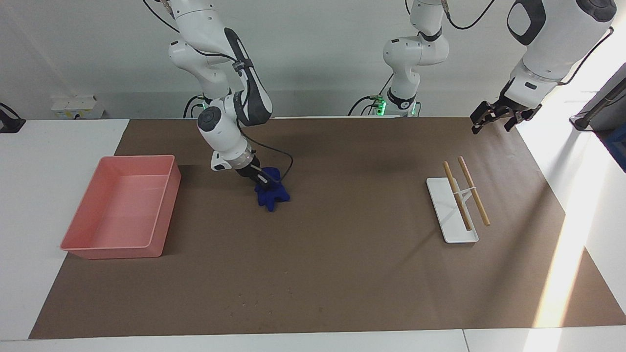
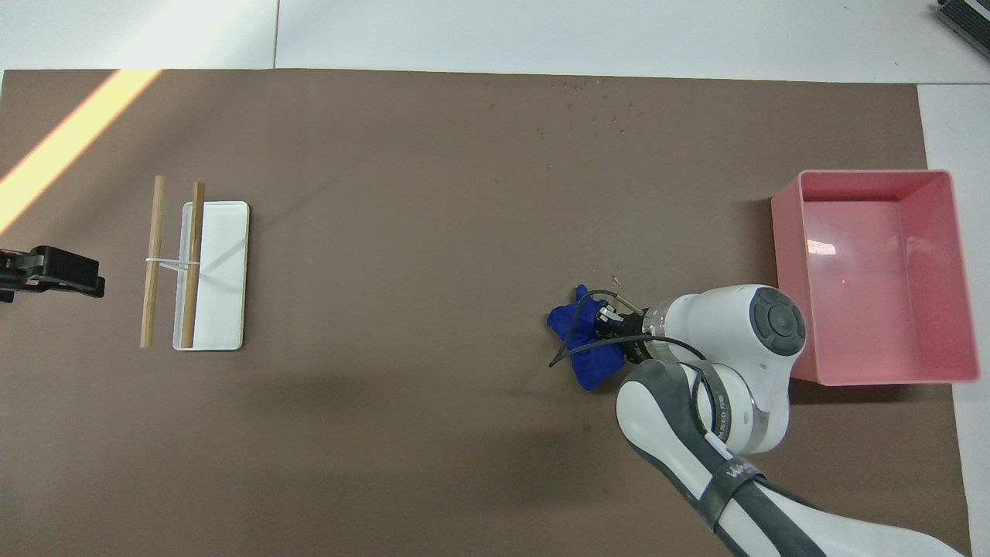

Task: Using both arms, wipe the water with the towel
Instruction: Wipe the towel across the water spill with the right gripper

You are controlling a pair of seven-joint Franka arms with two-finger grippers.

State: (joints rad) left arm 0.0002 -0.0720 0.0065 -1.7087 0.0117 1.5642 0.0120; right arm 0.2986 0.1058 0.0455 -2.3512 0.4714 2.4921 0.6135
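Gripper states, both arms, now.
Right gripper: shut on the blue towel, pressing it on the brown mat.
Left gripper: open, holding nothing, waiting over the mat's edge.

Brown mat on white table, sunlight streak, grey wall.

facing view: high cam across the table, aimed at the robots and down, set well back. whole brown mat fits, arm bases along the top edge, wall above them. overhead view: high over the robots' end, looking forward and steeply down, tighter on the mat, no wall. views are half a turn apart. shared: the mat, pink tray, white tray with wooden sticks, blue towel.
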